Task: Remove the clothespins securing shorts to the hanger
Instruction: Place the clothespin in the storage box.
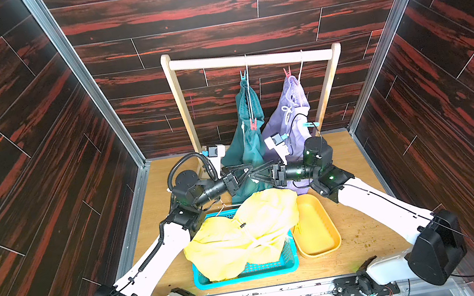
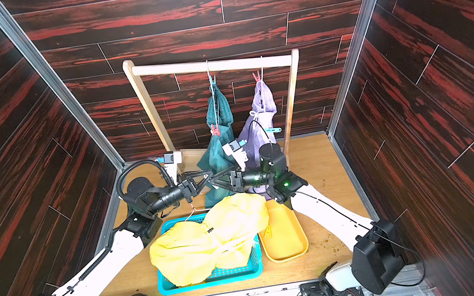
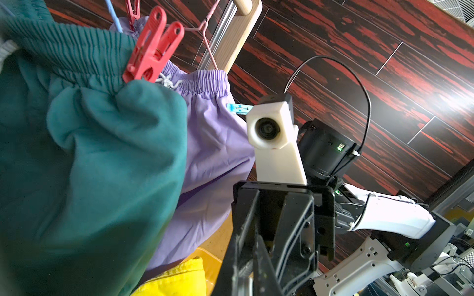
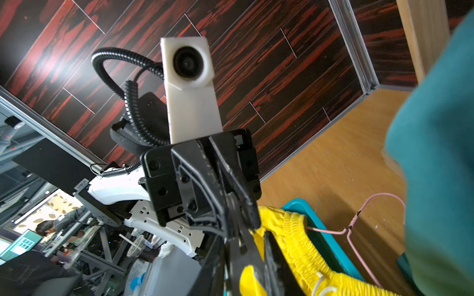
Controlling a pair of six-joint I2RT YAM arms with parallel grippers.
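Clothespins (image 3: pixel 151 48) clipped on the hanging teal shorts (image 1: pixel 245 150) and lavender shorts (image 1: pixel 278 122) are light, stiff, springy plastic, best pinched at their flared tails; left end effector (image 1: pixel 252 172) looks closed, right end effector (image 1: pixel 257 177) I cannot tell.

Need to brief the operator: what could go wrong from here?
The left tool and right tool meet tip to tip before the teal shorts; they could collide or snag the cloth. The yellow shorts overlap the yellow tray's rim, so the red clothespin could land on them instead.
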